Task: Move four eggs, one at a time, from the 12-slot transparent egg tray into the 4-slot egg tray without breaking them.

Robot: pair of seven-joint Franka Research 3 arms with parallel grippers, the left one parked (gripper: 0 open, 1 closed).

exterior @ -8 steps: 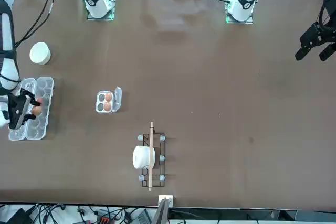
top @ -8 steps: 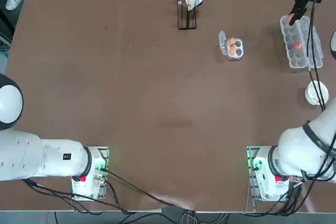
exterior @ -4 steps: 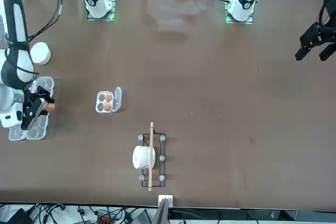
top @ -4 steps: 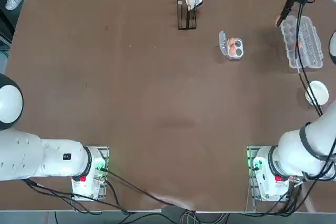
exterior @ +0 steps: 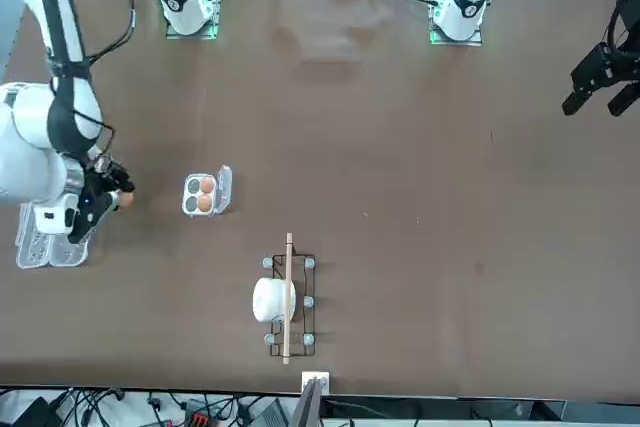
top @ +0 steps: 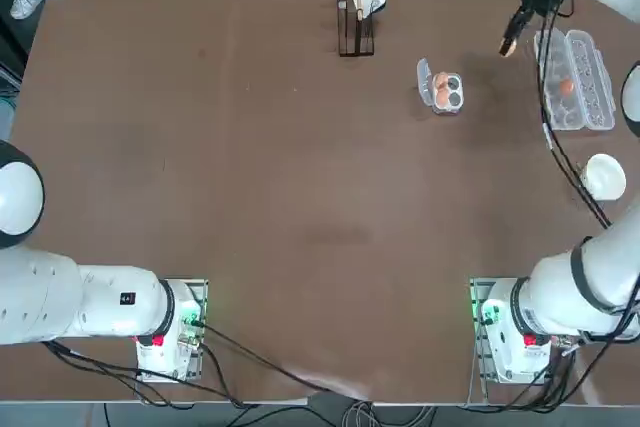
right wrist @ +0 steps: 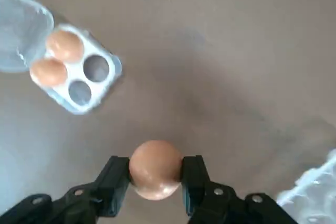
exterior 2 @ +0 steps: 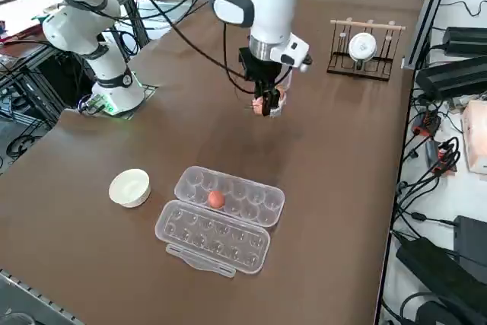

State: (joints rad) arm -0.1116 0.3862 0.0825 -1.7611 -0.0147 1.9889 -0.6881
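Right gripper (right wrist: 155,174) is clamped on an egg (right wrist: 155,168), one black finger (right wrist: 116,178) on each side of it, and I'm holding it up in the air over bare table (top: 300,197). Using the 4-slot tray (top: 446,92) as my landmark: the gripper sits between it and the 12-slot tray (top: 574,79), nearer the small one but not above it. From the wrist camera the 4-slot tray (right wrist: 79,72) is off to one side of the held egg, well apart from it.

That small tray has two eggs (right wrist: 56,58) in it already, side by side in the pair of cups next to its little lid flap (right wrist: 18,38). The other two cups look empty. In the front view the same pair shows up in the tray (exterior: 203,195), with the gripper (exterior: 118,199) just beside it.

Further out from the 4-slot tray, the long carton (exterior 2: 221,217) lies open with its lid flat beside the cups, and I can see one egg (exterior 2: 216,199) in it, sitting in the row of cups nearer the lid. A white bowl (exterior 2: 129,187) rests near the carton, off one of its short ends. Beyond the small tray on the opposite side stands a wire rack (exterior 2: 364,49) with a white cup hung on it.
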